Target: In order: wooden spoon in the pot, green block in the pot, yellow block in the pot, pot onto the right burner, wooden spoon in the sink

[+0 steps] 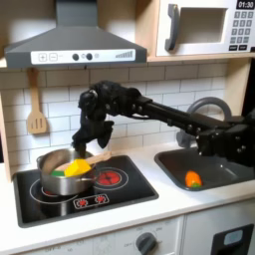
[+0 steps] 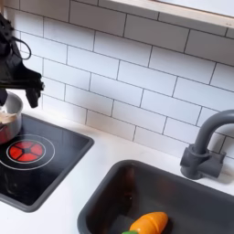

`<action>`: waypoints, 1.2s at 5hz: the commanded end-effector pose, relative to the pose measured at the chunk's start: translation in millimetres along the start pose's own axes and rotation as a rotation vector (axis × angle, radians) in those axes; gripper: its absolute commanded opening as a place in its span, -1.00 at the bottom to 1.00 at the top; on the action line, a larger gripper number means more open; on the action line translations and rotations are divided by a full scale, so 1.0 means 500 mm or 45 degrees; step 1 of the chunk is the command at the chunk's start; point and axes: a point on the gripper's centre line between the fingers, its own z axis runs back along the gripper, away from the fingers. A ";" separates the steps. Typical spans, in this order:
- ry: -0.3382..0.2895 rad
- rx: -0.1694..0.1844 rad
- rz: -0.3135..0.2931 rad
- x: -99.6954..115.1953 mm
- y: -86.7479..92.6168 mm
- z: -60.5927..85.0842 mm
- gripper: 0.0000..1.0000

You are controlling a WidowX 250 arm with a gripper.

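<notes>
The steel pot (image 1: 50,183) stands on the cooktop's left ring in the first exterior view; its rim (image 2: 8,122) shows at the second exterior view's left edge. Inside it lie the yellow block (image 1: 78,166) and the green block (image 1: 58,173). The wooden spoon (image 1: 100,156) rests in the pot, its handle slanting out over the rim towards the first exterior view's right. My gripper (image 1: 90,142) (image 2: 18,99) hangs just above the pot, open, with nothing seen between its fingers. The right burner (image 1: 108,178) (image 2: 26,151) glows red and bare beside the pot.
A dark sink (image 1: 221,171) (image 2: 110,196) with an orange toy (image 1: 193,179) (image 2: 149,222) lies right of the cooktop, a grey faucet (image 1: 207,105) (image 2: 207,151) behind it. A wooden spatula (image 1: 37,116) hangs on the tiled wall. Range hood (image 1: 75,42) and microwave (image 1: 204,27) sit overhead.
</notes>
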 end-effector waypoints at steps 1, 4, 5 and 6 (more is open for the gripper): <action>0.046 0.003 0.002 -0.024 0.007 -0.023 1.00; 0.130 0.002 0.013 -0.051 0.017 -0.056 1.00; 0.133 -0.006 0.011 -0.051 0.014 -0.056 -1.00; 0.128 -0.007 0.009 -0.052 0.015 -0.056 -1.00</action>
